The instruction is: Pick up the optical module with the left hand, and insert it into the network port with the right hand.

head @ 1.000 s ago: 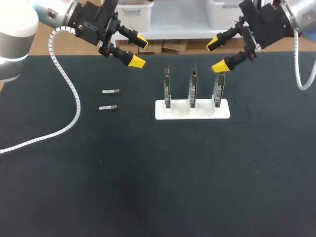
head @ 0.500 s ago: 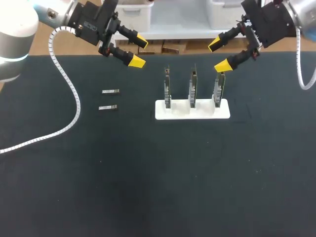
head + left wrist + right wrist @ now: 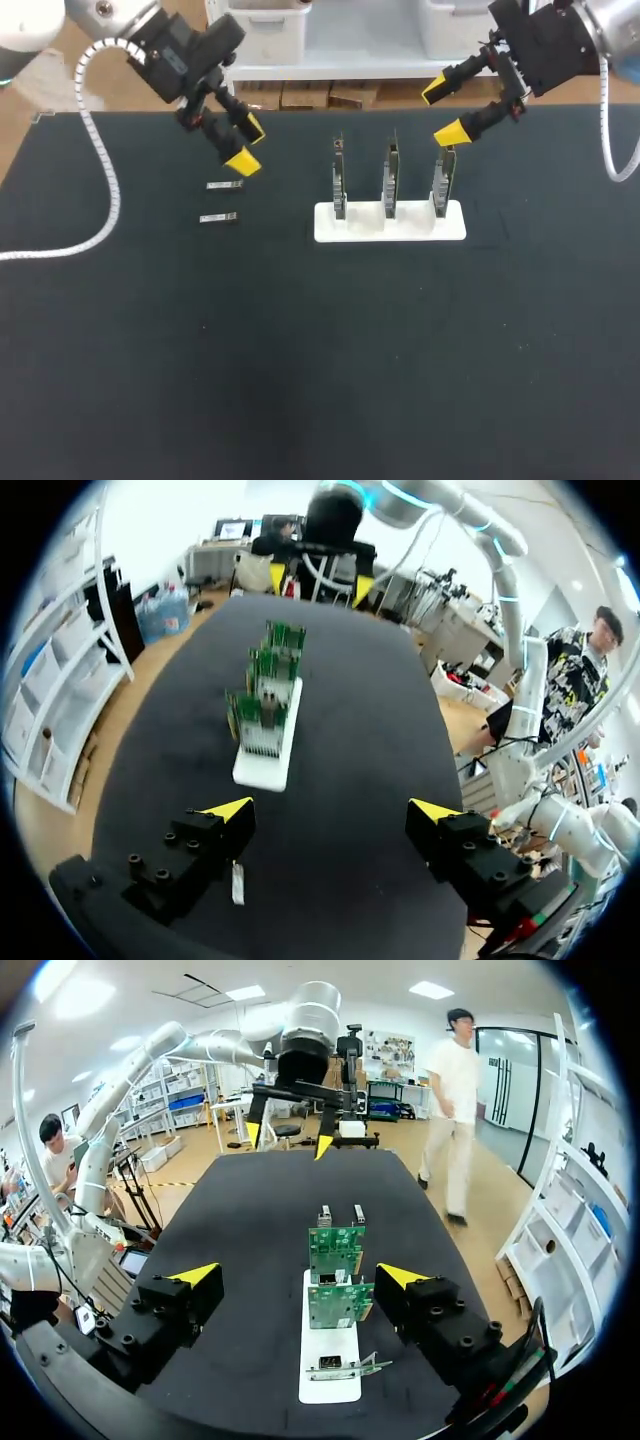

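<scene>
Left gripper drops toward the optical modules

Fingers spread and empty, it has swung down over the farther optical module, which lies flat and unlifted, a second module just beside it. The right gripper hangs agape above the board rack — barely moved — so the pick looks imminent.
</scene>
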Motion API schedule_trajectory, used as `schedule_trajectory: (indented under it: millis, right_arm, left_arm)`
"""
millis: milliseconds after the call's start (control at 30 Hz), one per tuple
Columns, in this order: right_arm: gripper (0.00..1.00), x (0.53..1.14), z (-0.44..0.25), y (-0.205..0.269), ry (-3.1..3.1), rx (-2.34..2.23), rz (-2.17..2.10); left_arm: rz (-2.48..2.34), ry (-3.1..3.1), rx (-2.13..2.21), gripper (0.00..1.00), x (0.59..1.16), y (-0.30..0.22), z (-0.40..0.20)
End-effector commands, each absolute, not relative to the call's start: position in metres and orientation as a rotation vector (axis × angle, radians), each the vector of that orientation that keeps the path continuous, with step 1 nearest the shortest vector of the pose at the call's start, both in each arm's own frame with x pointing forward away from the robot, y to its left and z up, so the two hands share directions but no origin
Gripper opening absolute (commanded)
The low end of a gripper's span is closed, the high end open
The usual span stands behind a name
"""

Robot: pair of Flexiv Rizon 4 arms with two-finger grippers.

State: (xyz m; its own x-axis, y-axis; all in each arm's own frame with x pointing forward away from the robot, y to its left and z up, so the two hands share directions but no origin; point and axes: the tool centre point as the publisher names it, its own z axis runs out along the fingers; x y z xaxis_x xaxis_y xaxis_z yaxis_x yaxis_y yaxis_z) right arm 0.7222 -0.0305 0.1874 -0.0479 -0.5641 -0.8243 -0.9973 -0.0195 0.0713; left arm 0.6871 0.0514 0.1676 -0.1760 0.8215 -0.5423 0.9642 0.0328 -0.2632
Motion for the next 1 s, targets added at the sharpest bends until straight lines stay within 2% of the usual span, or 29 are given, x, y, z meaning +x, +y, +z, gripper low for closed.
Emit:
schedule_trajectory:
  millis: [33,400,800,1000]
  right_arm:
    - [1.0,0.722,0.188,-0.031,1.671,-1.639,0.94]
    - [1.0,0.722,0.188,-0.031,1.671,-1.639,0.94]
    - [1.0,0.722,0.188,-0.031,1.671,-1.639,0.94]
    - [1.0,0.722,0.188,-0.031,1.671,-1.639,0.94]
  left_arm:
    - [-0.775,2.078,1.826,1.0,0.663,0.064,0.161]
    - [-0.784,2.25,1.819,1.0,0.653,0.076,0.111]
    - [-0.784,2.25,1.819,1.0,0.653,0.076,0.111]
    - [-0.328,2.306,1.885,1.0,0.692,0.087,0.124]
